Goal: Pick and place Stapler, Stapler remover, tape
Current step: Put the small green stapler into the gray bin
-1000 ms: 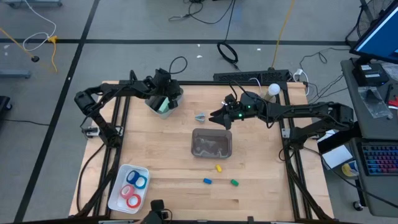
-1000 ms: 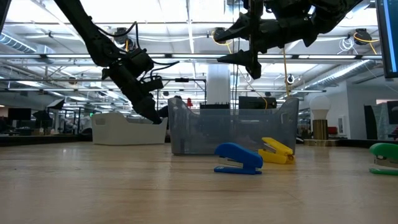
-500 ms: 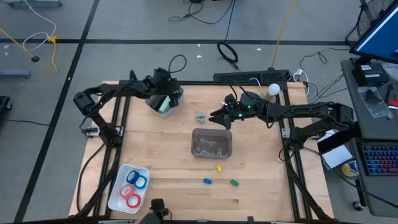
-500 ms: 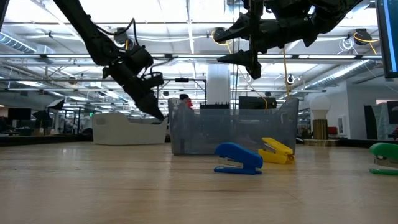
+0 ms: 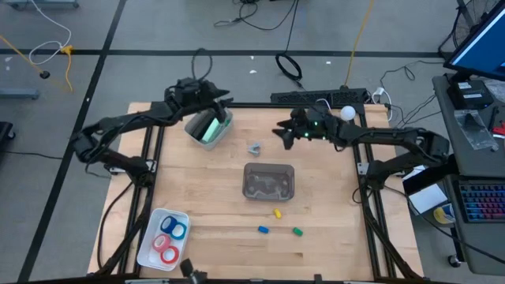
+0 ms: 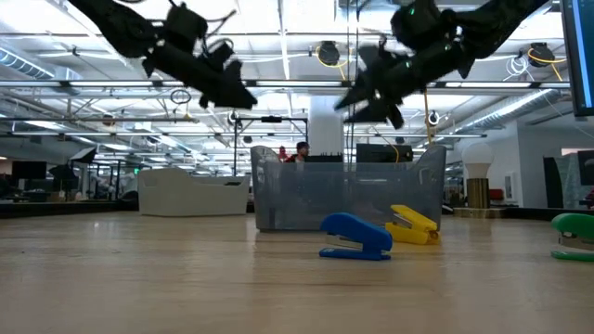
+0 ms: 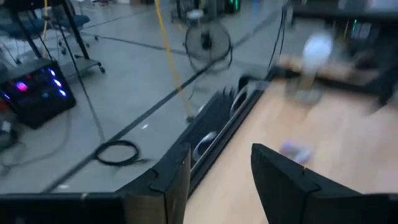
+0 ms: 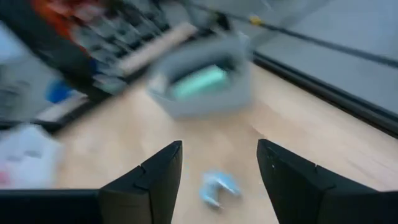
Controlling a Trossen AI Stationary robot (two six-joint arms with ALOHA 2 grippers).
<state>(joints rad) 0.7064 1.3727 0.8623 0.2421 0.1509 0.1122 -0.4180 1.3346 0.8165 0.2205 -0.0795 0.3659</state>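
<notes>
— Above the desk (image 5: 331, 213), are both pincers empty?
— Yes; left pincer (image 5: 223, 101) and right pincer (image 5: 278, 132) gape apart. Tape (image 5: 168, 240) sits in the white tray (image 5: 147, 246) at the near-left corner.

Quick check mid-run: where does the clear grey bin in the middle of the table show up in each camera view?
High view: the clear grey bin sits mid-table, just below centre.
Low view: the bin stands centre, behind the blue stapler.
Left wrist view: not in it.
Right wrist view: not in it; the tub seen there is the white tub with green contents.
Shared landmark: the yellow stapler, in front of the bin in the high and low views.
</notes>
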